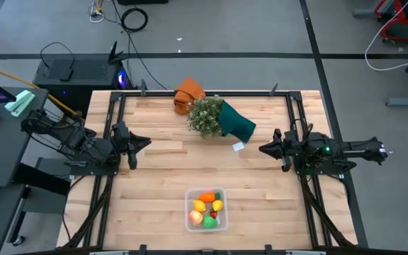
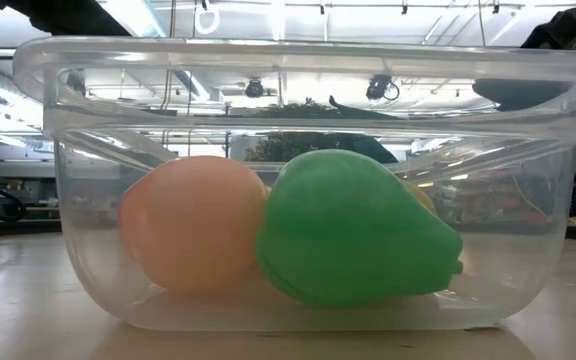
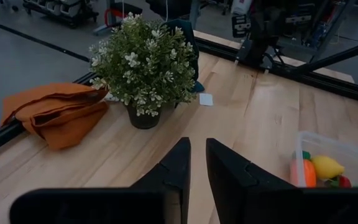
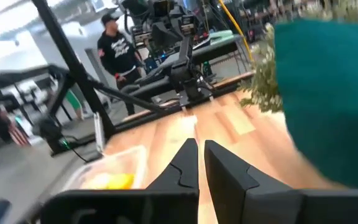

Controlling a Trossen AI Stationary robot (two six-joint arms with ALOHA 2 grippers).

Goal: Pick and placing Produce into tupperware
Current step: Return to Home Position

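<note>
Produce (image 1: 207, 208) location: all visible pieces lie inside the clear container (image 1: 188, 202), lower centre of the high view. They are a carrot (image 1: 207, 197), two lemons (image 1: 199, 206), a peach (image 2: 193, 222), a small red berry (image 1: 213, 213) and a green piece (image 2: 353, 228). None seen loose on the table (image 1: 161, 177). In the low view the peach and green piece rest on the container floor, touching each other.

Left gripper (image 1: 142, 144): middle left of the high view, well apart from the container, fingers pressed close together with nothing between them. Right gripper (image 1: 265, 149): middle right, likewise drawn together and empty. Plant (image 1: 206, 115) and orange cloth (image 1: 188, 94) sit at upper centre, apart from both grippers.

Handling, as judged: the pieces look like smooth, rigid, lightweight toys — rounded, so liable to roll or slip from a pinch. They are best taken across the widest part, the carrot across its body. Container appears thin-walled and light — it would likely slide if nudged, and the rim is the sound place to take hold.
</note>
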